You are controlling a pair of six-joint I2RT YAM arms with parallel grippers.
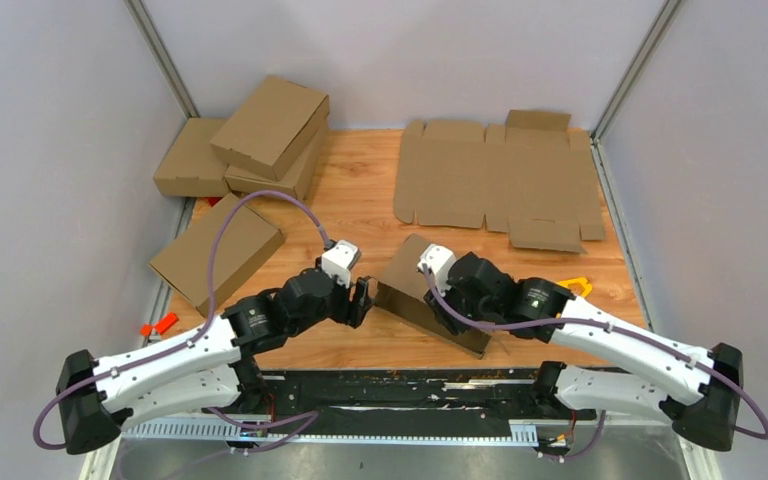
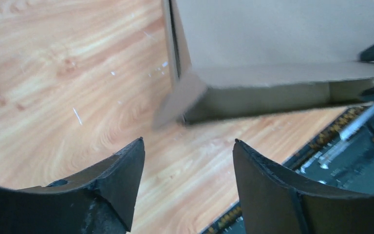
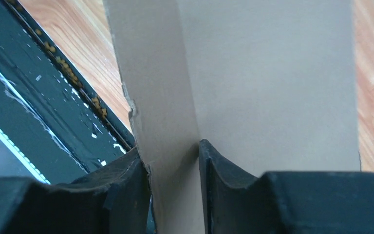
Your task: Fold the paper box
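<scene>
You have the paper box (image 1: 428, 292) at the near middle of the table (image 1: 360, 190), its long axis running from 10 o'clock to 4 o'clock in the top view. The right gripper (image 3: 174, 156) comes in over it from 4 o'clock, its fingers open on either side of an upright side wall, not pinching the box. The left gripper (image 1: 363, 300) stands spread and empty just beside the box's 9 o'clock end, apart from it. In its own wrist view the box corner lies at 12 to 1 o'clock with a small flap (image 2: 175, 100) sticking out loose. The left arm is nearest that flap, and nothing stands between them. Well apart lie a flat cardboard blank (image 1: 495, 185) at 1 o'clock, stacked finished boxes (image 1: 260, 140) at 10 o'clock and a single box (image 1: 218, 252) at 9 o'clock, none of them in the way
</scene>
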